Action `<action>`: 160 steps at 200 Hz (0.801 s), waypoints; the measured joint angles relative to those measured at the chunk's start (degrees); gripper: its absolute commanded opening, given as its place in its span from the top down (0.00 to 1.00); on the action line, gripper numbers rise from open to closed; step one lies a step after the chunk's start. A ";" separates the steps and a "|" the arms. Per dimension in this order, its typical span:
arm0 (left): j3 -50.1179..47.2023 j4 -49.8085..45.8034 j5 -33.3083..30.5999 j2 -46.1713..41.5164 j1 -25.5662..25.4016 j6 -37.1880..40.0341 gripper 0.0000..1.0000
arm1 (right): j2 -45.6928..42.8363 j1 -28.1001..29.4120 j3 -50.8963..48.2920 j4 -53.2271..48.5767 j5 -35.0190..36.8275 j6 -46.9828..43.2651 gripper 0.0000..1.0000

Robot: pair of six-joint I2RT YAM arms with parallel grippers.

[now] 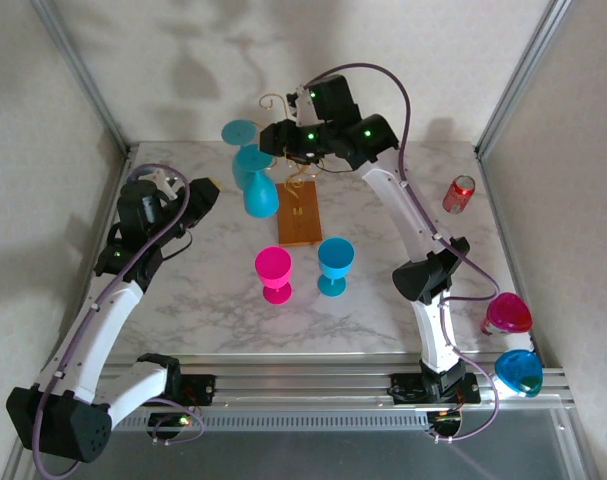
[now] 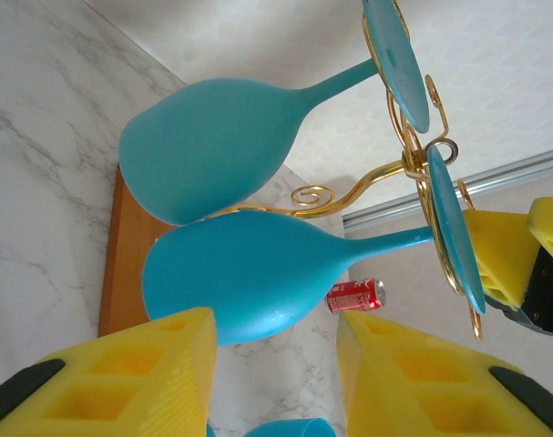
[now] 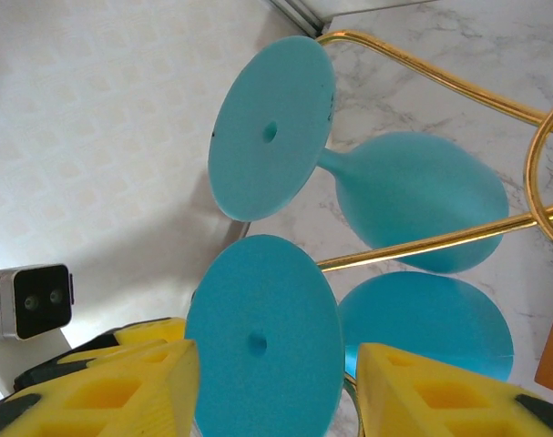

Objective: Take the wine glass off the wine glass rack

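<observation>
The wine glass rack (image 1: pixel 300 212) has a gold wire stem (image 2: pixel 349 196) on an orange-brown base. Two teal wine glasses hang from it upside down, an upper one (image 2: pixel 203 146) and a lower one (image 2: pixel 249 273). My left gripper (image 2: pixel 274 319) is open just in front of the lower glass's bowl, which overlaps its left finger (image 2: pixel 158 373). It sits left of the glasses (image 1: pixel 205 192) in the top view. My right gripper (image 3: pixel 276 350) is up at the rack's top (image 1: pixel 278 140), open, with the nearer glass's round foot (image 3: pixel 262 337) just ahead of its fingertips.
An upright pink glass (image 1: pixel 273 272) and a blue glass (image 1: pixel 335 265) stand in front of the rack base. A red can (image 1: pixel 459 193) stands at the right of the table. A pink glass (image 1: pixel 508 315) and a blue one (image 1: pixel 520 372) sit at the front right corner.
</observation>
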 measured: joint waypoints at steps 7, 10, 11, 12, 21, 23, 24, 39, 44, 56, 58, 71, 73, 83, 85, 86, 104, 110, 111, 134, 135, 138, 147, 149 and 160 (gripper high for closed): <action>0.00 0.00 -0.02 0.00 0.00 0.00 0.61 | 0.04 0.07 0.00 0.00 0.00 0.00 0.51; 0.00 -0.02 0.00 0.00 0.00 0.00 0.61 | 0.09 0.07 0.00 0.00 -0.02 0.00 0.51; 0.00 0.00 0.00 0.00 0.00 0.00 0.61 | 0.09 0.09 0.00 0.00 -0.04 0.00 0.51; 0.00 0.00 0.00 0.00 0.00 0.00 0.61 | 0.09 0.09 0.00 0.00 -0.04 0.00 0.51; 0.00 -0.07 -0.02 0.00 0.00 0.00 0.61 | 0.09 0.15 0.00 0.00 -0.17 0.00 0.51; 0.00 -0.07 -0.02 -0.02 0.00 0.00 0.61 | 0.09 0.17 0.00 0.00 -0.15 0.00 0.51; 0.00 -0.09 -0.02 -0.02 0.00 0.00 0.61 | 0.09 0.20 0.00 0.00 -0.17 0.00 0.51; -0.02 -0.33 -0.02 -0.02 0.00 0.00 0.61 | 0.09 0.26 0.00 0.00 -0.20 -0.02 0.51; -0.02 -0.39 -0.02 -0.02 0.00 0.00 0.61 | 0.09 0.33 0.00 0.00 -0.20 -0.02 0.51; -0.02 -0.42 -0.02 -0.02 0.00 0.00 0.61 | 0.09 0.35 0.00 0.00 -0.17 -0.04 0.51; -0.02 -0.42 -0.02 -0.02 0.00 0.00 0.61 | 0.09 0.39 0.00 0.00 -0.17 -0.04 0.51; -0.02 -0.39 -0.02 -0.02 0.02 0.00 0.61 | 0.09 0.44 0.00 0.00 -0.15 -0.15 0.51; -0.02 -0.39 -0.02 -0.04 0.00 -0.02 0.61 | 0.09 0.44 0.00 0.02 -0.17 -0.20 0.51; -0.02 -0.39 -0.02 -0.09 0.02 -0.02 0.61 | 0.09 0.46 0.00 0.02 -0.17 -0.28 0.51; -0.02 -0.42 -0.02 -0.11 0.00 -0.02 0.61 | 0.09 0.46 0.00 0.02 -0.17 -0.31 0.51; -0.04 -0.39 -0.02 -0.11 0.00 0.00 0.61 | 0.09 0.48 0.00 0.02 -0.17 -0.31 0.51; -0.11 -0.39 -0.02 -0.33 0.02 -0.02 0.61 | 0.09 0.48 0.00 0.04 -0.17 -0.66 0.51; -0.11 -0.39 -0.02 -0.44 0.02 -0.02 0.61 | 0.09 0.48 0.00 0.04 -0.17 -0.68 0.51; -0.11 -0.39 -0.02 -0.44 0.02 -0.02 0.61 | 0.09 0.48 0.00 0.04 -0.17 -0.68 0.51; -0.11 -0.39 0.00 -0.59 0.11 -0.02 0.61 | 0.09 0.48 0.00 0.11 -0.20 -0.70 0.51; -0.11 -0.39 0.00 -0.59 0.11 -0.02 0.61 | 0.09 0.48 0.00 0.11 -0.20 -0.70 0.51; -0.11 -0.39 -0.02 -0.61 0.15 -0.02 0.61 | 0.09 0.48 0.00 0.15 -0.22 -0.70 0.51; -0.11 -0.39 -0.04 -0.66 0.22 -0.02 0.61 | 0.09 0.48 0.00 0.26 -0.26 -0.70 0.51; -0.11 -0.39 -0.02 -0.66 0.22 -0.02 0.61 | 0.09 0.48 0.00 0.26 -0.26 -0.70 0.51; -0.11 -0.39 -0.02 -0.66 0.22 -0.02 0.61 | 0.09 0.50 0.00 0.33 -0.33 -0.70 0.51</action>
